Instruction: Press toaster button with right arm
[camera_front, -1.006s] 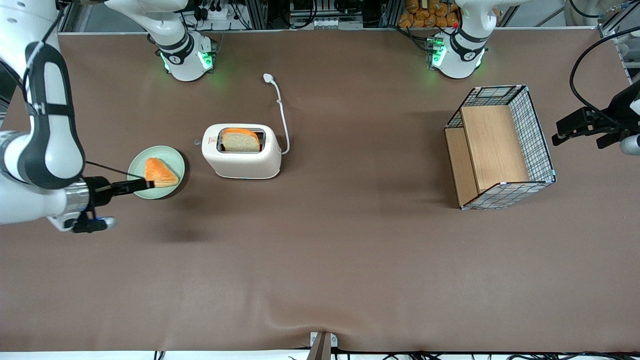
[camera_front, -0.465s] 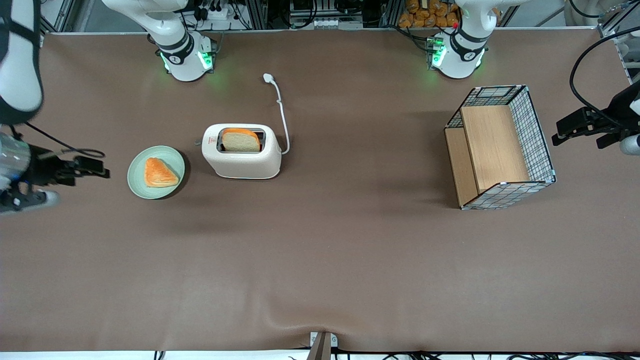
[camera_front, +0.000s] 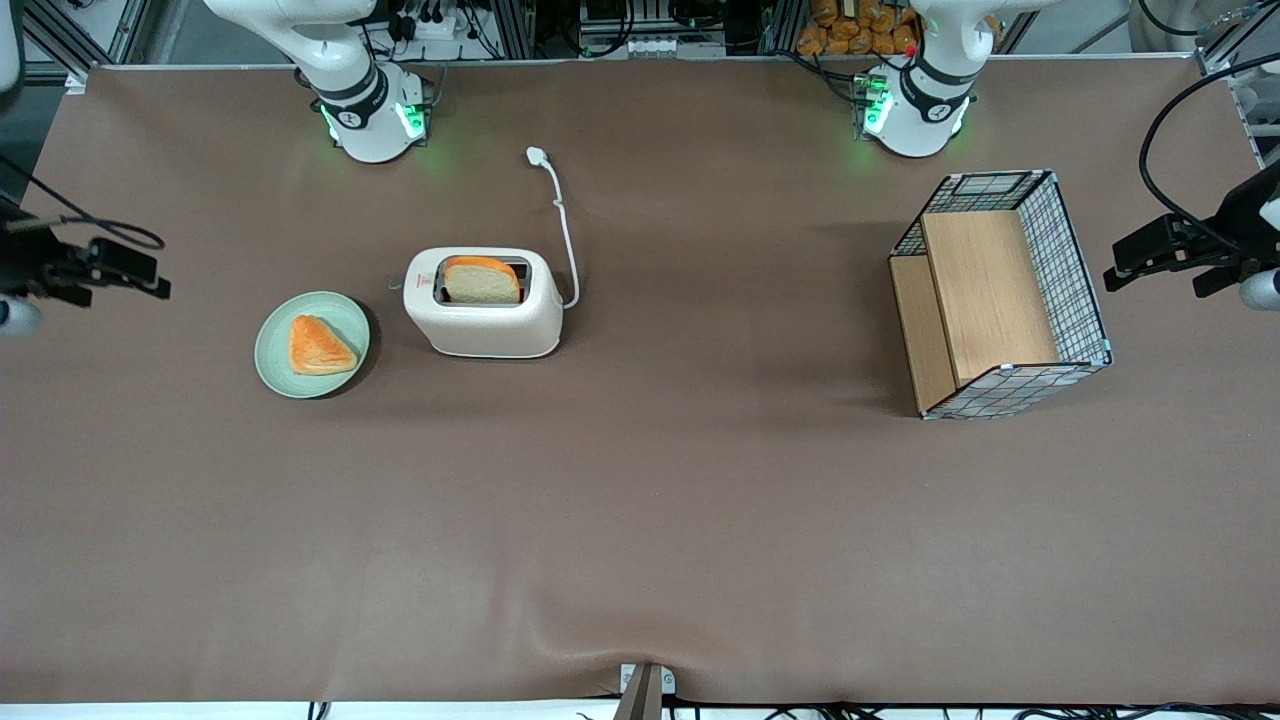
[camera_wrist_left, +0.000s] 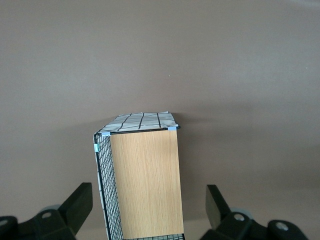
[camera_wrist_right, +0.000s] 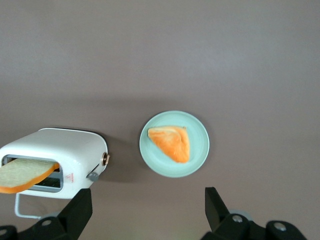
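Since a moment ago, the pincer (camera_front: 150, 283) has drawn away from the green plate (camera_front: 312, 345) to the surface's (camera_front: 640, 520) edge at the working arm's end, hovering with fingers spread wide and empty. Just beside that plate stands the cream-white toaster (camera_front: 484, 303), a bread slice (camera_front: 482, 281) upright in its slot. Its long axis runs along the surface's length, and the toaster button (camera_wrist_right: 93, 175), a small grey tab, points toward the plate.

The end effector (camera_wrist_right: 145, 210), fingers spread wide, hangs above the tabletop (camera_wrist_right: 200, 55); toaster (camera_wrist_right: 55, 160) with toaster button (camera_wrist_right: 93, 175) sits beside a plate (camera_wrist_right: 197, 155).
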